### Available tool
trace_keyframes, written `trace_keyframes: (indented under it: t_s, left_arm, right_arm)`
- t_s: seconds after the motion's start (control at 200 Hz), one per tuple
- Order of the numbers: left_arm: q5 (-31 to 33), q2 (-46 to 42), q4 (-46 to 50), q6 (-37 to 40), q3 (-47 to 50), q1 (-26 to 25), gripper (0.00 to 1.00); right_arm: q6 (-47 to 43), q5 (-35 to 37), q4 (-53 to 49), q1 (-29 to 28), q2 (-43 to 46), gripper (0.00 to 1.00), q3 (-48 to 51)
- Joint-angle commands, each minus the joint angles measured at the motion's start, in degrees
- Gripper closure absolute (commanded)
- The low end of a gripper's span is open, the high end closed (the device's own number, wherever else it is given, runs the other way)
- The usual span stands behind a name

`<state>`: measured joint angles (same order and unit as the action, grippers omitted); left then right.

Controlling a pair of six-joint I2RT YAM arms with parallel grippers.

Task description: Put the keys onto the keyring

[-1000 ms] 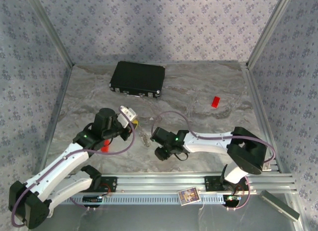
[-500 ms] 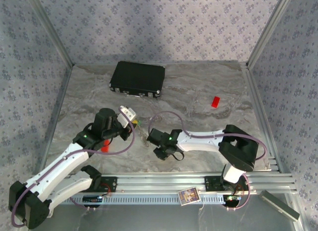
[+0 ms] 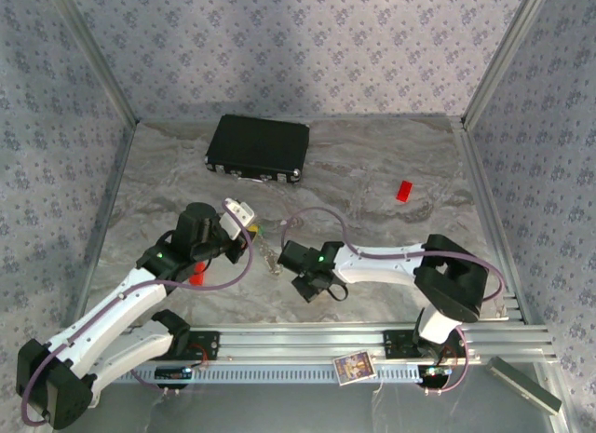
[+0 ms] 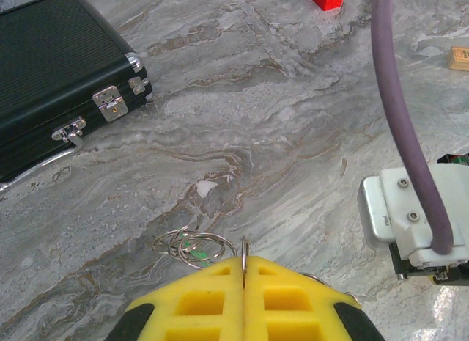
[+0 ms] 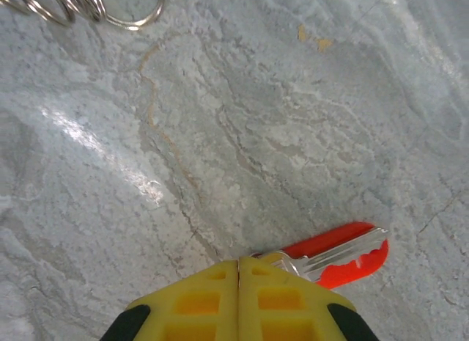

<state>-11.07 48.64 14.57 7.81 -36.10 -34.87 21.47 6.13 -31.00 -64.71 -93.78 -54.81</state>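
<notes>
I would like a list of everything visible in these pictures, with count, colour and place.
case: one, black, far left of the table.
block: one, red, far right of the table.
keyring: one bunch of silver rings, on the table before the left gripper, one ring between its pads.
key: one, silver with red head, at the right gripper.
small piece: one, red, beside the left arm; too small to name.
card: one, printed, on the front rail.
table: one, grey marbled.
left gripper: yellow pads, shut on the keyring.
right gripper: yellow pads, shut beside the key.
</notes>
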Motion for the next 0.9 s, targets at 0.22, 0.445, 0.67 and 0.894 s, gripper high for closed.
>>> trace_keyframes:
  t_s: [0.22,0.445,0.67,0.894]
  left_arm:
    - [-0.6,-0.5,-1.8,-0.4,-0.1,0.3,1.0]
    - [-0.6,-0.4,-1.9,-0.4,0.0,0.4,1.0]
    - [-0.7,-0.2,-2.0,-0.3,0.0,0.4,1.0]
    - [-0.7,0.1,-2.3,-0.2,0.0,0.4,1.0]
  right_arm:
    - [0.7,-9.6,6.0,5.8,6.1,0.96,5.0]
    - [1.2,-12.7,8.3,6.9,5.1,0.96,5.9]
    - [1.2,-13.3,8.7,7.7,3.5,0.96,6.0]
    - [1.4,-14.3,9.3,8.5,2.3,0.95,6.2]
